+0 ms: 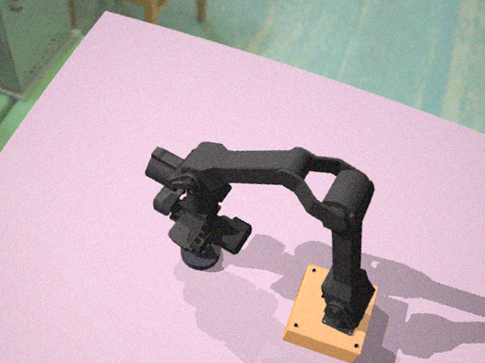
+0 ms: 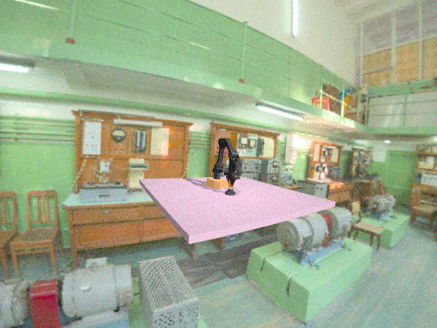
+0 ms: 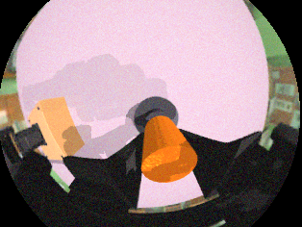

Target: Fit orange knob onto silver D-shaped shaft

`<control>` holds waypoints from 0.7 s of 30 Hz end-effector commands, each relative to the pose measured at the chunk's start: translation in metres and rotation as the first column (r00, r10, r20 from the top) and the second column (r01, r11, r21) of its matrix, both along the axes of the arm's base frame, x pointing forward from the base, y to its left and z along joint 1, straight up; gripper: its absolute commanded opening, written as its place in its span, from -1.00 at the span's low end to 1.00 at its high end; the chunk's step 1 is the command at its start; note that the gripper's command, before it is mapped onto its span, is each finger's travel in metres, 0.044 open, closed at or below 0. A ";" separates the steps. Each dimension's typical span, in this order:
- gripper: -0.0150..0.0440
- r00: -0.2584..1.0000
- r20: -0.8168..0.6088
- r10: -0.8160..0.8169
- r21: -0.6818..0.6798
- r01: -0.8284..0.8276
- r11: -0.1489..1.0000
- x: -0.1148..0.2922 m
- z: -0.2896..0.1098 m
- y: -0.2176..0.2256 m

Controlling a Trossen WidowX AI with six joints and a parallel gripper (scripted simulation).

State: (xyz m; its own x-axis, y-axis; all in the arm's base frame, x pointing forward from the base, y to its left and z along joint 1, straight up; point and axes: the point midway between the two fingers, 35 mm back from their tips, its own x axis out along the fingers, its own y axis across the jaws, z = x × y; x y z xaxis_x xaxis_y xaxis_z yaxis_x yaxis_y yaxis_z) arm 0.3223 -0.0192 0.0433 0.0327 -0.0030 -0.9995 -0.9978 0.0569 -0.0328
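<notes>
My claw [image 3: 167, 155] is clamped partway shut on the orange knob [image 3: 165, 149], holding it just above the dark round pedestal [image 3: 154, 112] on the pink table [image 1: 99, 128]. From overhead, my wrist hides most of the knob and the pedestal's rim [image 1: 196, 261] shows beneath it. I cannot see the shaft.

Knob [image 3: 166, 151] is showing plain orange; pedestal [image 3: 154, 110] is reading dark grey; arm [image 1: 254, 167] is looking matte black; base plate [image 1: 301, 324] is showing tan-orange with black corner dots; table [image 1: 150, 103] is appearing flat pale pink, unpatterned.
</notes>
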 end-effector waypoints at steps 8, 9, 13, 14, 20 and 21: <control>-0.49 1.000 0.002 0.004 0.001 -0.004 1.000 -0.002 -0.001 0.000; -0.49 1.000 0.002 0.004 0.001 -0.004 1.000 -0.002 -0.001 0.000; -0.49 1.000 0.002 0.004 0.001 -0.004 1.000 -0.002 -0.001 0.000; -0.49 1.000 0.002 0.004 0.001 -0.004 1.000 -0.002 -0.002 0.000; -0.49 1.000 0.002 0.004 0.001 -0.004 1.000 -0.002 0.000 0.000; -0.49 1.000 0.002 0.004 0.001 -0.004 1.000 -0.002 0.001 0.000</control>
